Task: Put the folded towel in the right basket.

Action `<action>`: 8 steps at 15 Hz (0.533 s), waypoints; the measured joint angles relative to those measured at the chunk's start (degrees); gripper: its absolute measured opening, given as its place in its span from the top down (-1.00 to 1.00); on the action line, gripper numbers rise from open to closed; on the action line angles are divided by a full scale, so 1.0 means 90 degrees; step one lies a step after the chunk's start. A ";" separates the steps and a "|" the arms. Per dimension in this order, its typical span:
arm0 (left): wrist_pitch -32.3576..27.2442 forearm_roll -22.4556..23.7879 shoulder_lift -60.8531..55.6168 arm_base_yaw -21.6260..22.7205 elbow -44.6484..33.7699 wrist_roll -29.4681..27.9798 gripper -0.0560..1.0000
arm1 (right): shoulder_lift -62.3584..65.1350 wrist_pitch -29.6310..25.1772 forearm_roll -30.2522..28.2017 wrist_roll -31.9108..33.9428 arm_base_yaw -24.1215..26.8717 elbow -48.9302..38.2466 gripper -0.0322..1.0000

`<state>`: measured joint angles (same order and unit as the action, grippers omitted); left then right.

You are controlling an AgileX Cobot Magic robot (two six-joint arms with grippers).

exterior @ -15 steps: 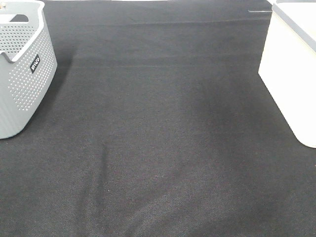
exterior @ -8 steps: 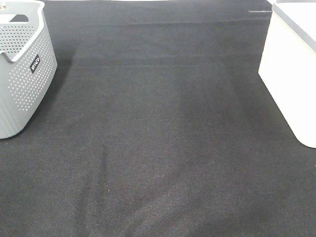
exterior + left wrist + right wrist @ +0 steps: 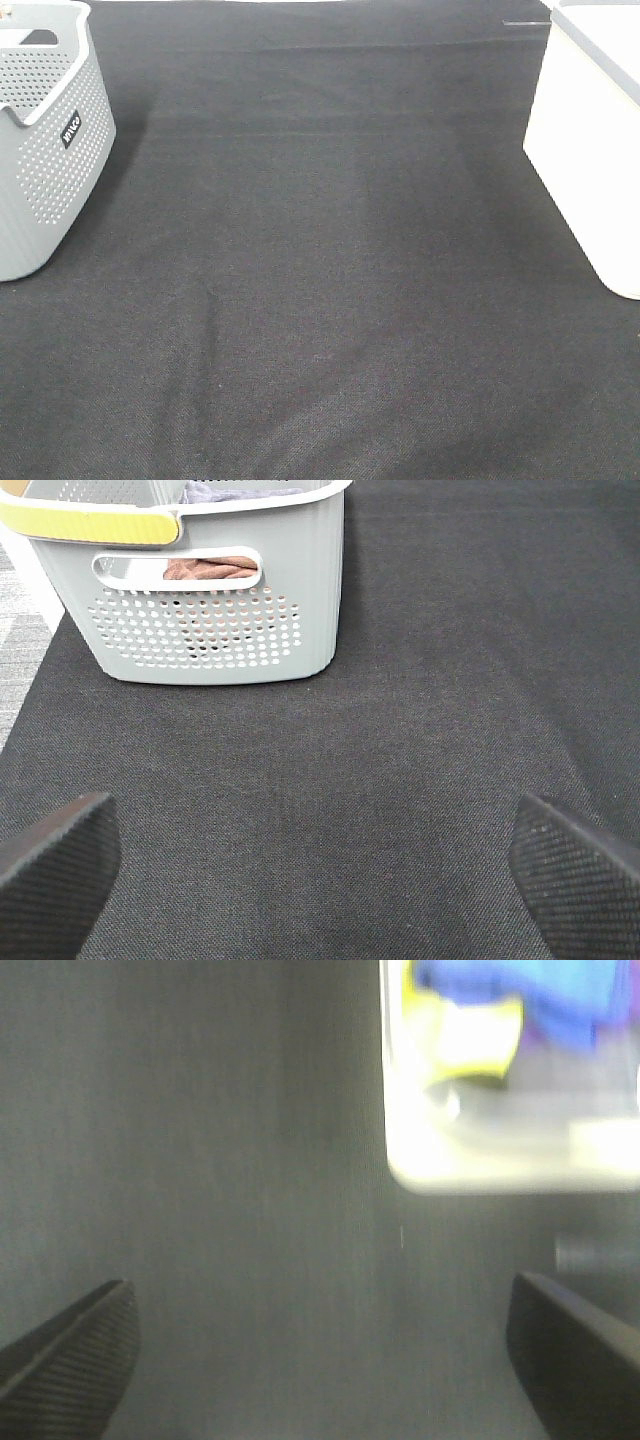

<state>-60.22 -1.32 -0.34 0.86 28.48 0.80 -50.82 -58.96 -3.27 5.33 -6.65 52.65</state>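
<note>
No towel lies on the black cloth [image 3: 320, 260] in the high view. The right basket [image 3: 595, 140] is white; in the blurred right wrist view it [image 3: 500, 1170] holds blue cloth [image 3: 520, 990] and something yellow [image 3: 465, 1035]. My right gripper [image 3: 320, 1360] is open and empty over the cloth, short of that basket. My left gripper [image 3: 320, 880] is open and empty, facing the grey perforated left basket [image 3: 215, 630]. Brownish cloth [image 3: 205, 570] shows through that basket's handle slot. Neither gripper shows in the high view.
The grey basket [image 3: 45, 140] stands at the table's far left, the white one at the far right. A yellow strip [image 3: 90, 525] lies across the grey basket's rim. Pale cloth [image 3: 235, 492] sits inside it.
Nothing on the table has moved; only a faint shadow over the middle of the cloth has faded.
</note>
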 joint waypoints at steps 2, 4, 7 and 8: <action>0.0000 0.0000 0.0000 0.0000 0.0000 0.0000 -0.98 | 0.1401 0.0019 0.0000 0.0000 0.0000 -0.1095 -0.94; 0.0000 0.0000 0.0000 0.0000 0.0000 0.0000 -0.98 | 0.2489 0.0019 0.0000 0.0000 0.0000 -0.1878 -0.94; 0.0000 0.0000 0.0000 0.0000 0.0000 0.0000 -0.98 | 0.4004 0.0025 0.0000 -0.0045 0.0000 -0.2706 -0.94; 0.0000 0.0000 0.0000 0.0000 0.0000 0.0000 -0.98 | 0.4297 0.0025 0.0000 -0.0057 0.0000 -0.2763 -0.94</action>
<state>-60.22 -1.32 -0.34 0.86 28.48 0.80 -12.15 -58.73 -3.27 4.81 -6.65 27.79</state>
